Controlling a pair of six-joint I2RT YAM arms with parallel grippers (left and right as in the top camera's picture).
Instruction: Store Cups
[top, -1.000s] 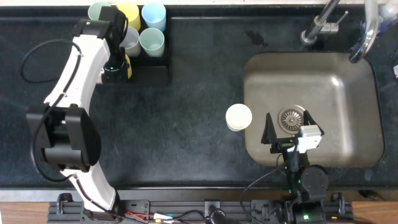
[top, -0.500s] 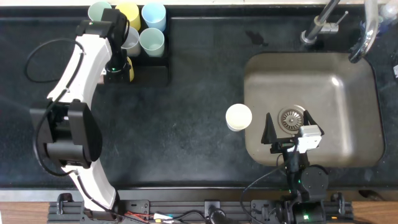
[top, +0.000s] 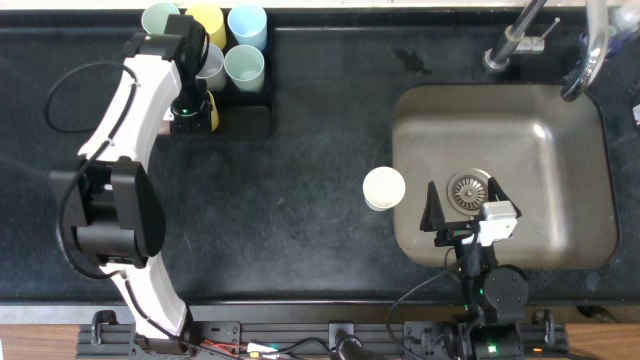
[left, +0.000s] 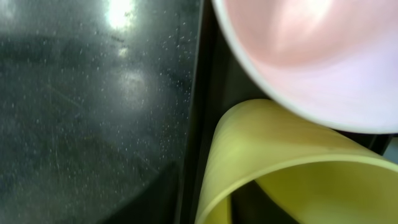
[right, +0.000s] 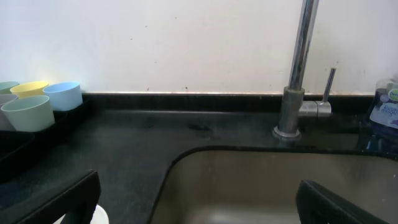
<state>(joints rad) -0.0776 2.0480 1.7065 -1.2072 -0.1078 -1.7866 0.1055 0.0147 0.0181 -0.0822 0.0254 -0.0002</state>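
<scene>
A black tray (top: 245, 120) at the back left holds several pastel cups: green (top: 160, 18), yellow (top: 207, 20), blue (top: 247, 25), pale pink (top: 208, 62) and green (top: 244, 65). My left gripper (top: 190, 105) is down at the tray's front row, opening at the rim of another yellow cup (top: 207, 108). In the left wrist view this yellow cup (left: 280, 143) sits right under the pale pink cup (left: 311, 56). A white cup (top: 384, 188) stands on the counter beside the sink. My right gripper (top: 463, 215) (right: 205, 214) is open and empty over the sink's near edge.
The steel sink (top: 560, 120) takes up the right side, with a tap (top: 515, 40) (right: 298, 74) behind it. A blue bottle (right: 385, 106) stands at the far right. The dark counter (top: 300, 230) lies between tray and sink.
The left arm has shifted slightly at the tray, with the yellow cup staying at the front row. The right arm and the white cup have not moved.
</scene>
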